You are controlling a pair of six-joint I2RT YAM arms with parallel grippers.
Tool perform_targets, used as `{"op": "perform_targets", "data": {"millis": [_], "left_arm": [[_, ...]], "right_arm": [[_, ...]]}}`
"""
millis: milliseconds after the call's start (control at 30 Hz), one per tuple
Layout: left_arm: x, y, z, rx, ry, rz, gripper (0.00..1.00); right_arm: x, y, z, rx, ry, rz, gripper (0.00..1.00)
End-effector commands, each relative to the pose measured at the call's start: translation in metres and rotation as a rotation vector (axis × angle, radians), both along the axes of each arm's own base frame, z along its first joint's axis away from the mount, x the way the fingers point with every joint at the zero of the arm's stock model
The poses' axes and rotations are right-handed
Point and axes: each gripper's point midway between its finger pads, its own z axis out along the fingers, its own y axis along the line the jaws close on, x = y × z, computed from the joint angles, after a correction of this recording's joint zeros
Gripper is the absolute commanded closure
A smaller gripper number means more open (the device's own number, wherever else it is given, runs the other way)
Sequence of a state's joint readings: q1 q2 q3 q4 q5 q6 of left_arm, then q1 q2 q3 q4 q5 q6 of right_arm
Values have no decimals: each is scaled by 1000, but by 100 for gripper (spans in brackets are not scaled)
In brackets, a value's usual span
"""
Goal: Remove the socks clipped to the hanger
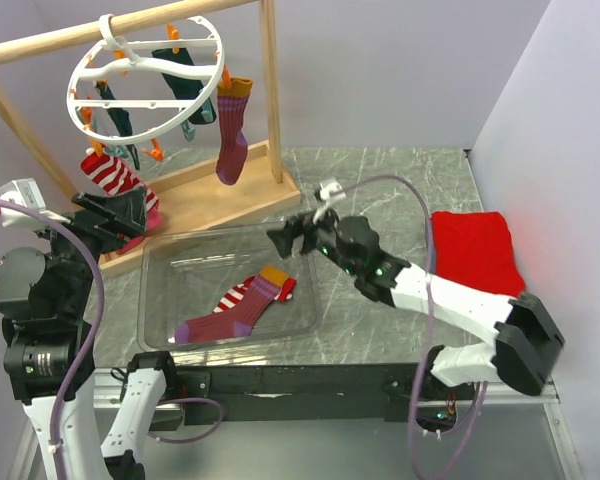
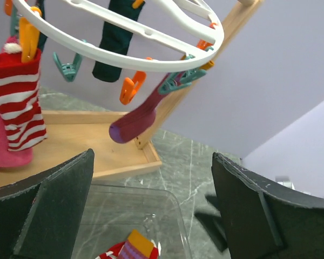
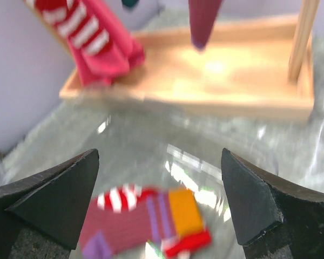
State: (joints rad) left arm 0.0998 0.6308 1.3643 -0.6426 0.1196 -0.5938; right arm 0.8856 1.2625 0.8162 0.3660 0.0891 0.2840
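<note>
White plastic is forming the round hanger [image 2: 124,60], which is hanging by its hook from the wooden rail frame [image 1: 270,90] at the back left of the grey marbled bench [image 1: 380,180]. Socks are dangling from its orange clips [image 2: 130,89] and teal clips [image 2: 67,67]. A purple-maroon sock [image 1: 230,135] with an orange cuff is hanging on the right side. A red-and-white striped sock [image 1: 110,172] is hanging low on the left, with a pink sock [image 2: 11,157] just behind it. Dark teal socks [image 1: 180,75] are hanging further inside the ring. In front of the frame a clear plastic bin [image 1: 150,262] is sitting on the bench. Inside it a second purple sock [image 1: 225,318] is lying across a second striped sock [image 1: 238,293]. The left pincer [image 2: 154,210] is hovering by the bin's back left corner, close to the striped and pink socks. Its jaws are standing spread wide with nothing between them, and whether it is touching the pink sock cannot be told. The right pincer [image 1: 290,235] is hovering over the bin's back right edge, likewise spread wide and gripping nothing. A folded red cloth [image 1: 470,250] is lying at the right of the bench, well apart from the bin.
</note>
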Motion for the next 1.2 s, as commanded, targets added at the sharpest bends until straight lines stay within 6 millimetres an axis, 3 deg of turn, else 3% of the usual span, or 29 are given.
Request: {"op": "perform_targets", "data": {"millis": [0,33,67,100,133,167,200,267,300,333,367,400,433,467,500,533,600,667,700,833,933,1000,1033,1067,1133,1167], "left_arm": [[0,-13,-4,-2,-6,-76,6],[1,-13,-5,2,-2,-79,5],[1,-14,-4,7,-6,-83,5],[3,-14,-5,8,-8,-86,5],[5,-15,-5,9,-8,-93,5],[6,-19,-5,12,-9,-114,5],[7,-20,-3,15,-18,-124,6],[10,-23,-4,23,-18,-141,6],[10,-23,-5,27,-16,-144,6],[9,-22,-5,33,-15,-140,6],[9,-19,-5,39,-16,-122,6],[8,-18,-3,42,-22,-113,6],[5,-18,-1,45,-35,-110,6],[3,-18,1,47,-45,-111,6],[2,-19,3,52,-57,-115,6],[0,-20,6,55,-71,-118,6],[-1,-20,9,61,-80,-119,6],[-3,-20,11,68,-84,-118,5],[-3,-21,11,71,-81,-123,6],[-3,-23,11,86,-75,-137,5],[0,-24,8,77,-65,-146,5],[3,-27,6,73,-62,-165,5],[4,-28,6,68,-60,-169,5],[3,-31,6,67,-61,-189,6],[3,-35,8,61,-65,-210,8],[-1,-38,12,60,-76,-227,8]], "right_arm": [[35,25,81,143,-202,33,0],[51,33,66,120,-184,35,0],[62,39,88,156,-222,34,0],[73,43,90,162,-226,28,0],[90,52,72,138,-203,30,0],[99,60,92,169,-243,41,0],[114,68,75,146,-227,39,0],[129,78,93,174,-286,60,0],[141,88,74,153,-273,68,0],[149,93,87,174,-301,67,0],[157,97,85,173,-305,67,0],[169,104,63,152,-281,65,0],[176,109,73,170,-298,61,0],[183,111,69,168,-296,61,0],[192,119,49,149,-277,62,0],[198,122,57,158,-292,55,0],[211,127,37,135,-272,36,0],[217,130,41,156,-285,37,0],[221,132,30,147,-277,36,0],[229,135,27,143,-289,32,3],[228,136,31,157,-304,50,10],[226,139,32,165,-313,68,21],[225,139,37,172,-321,85,27],[225,141,37,174,-316,93,48],[225,147,37,179,-297,121,67],[225,148,37,174,-294,130,70]]}}
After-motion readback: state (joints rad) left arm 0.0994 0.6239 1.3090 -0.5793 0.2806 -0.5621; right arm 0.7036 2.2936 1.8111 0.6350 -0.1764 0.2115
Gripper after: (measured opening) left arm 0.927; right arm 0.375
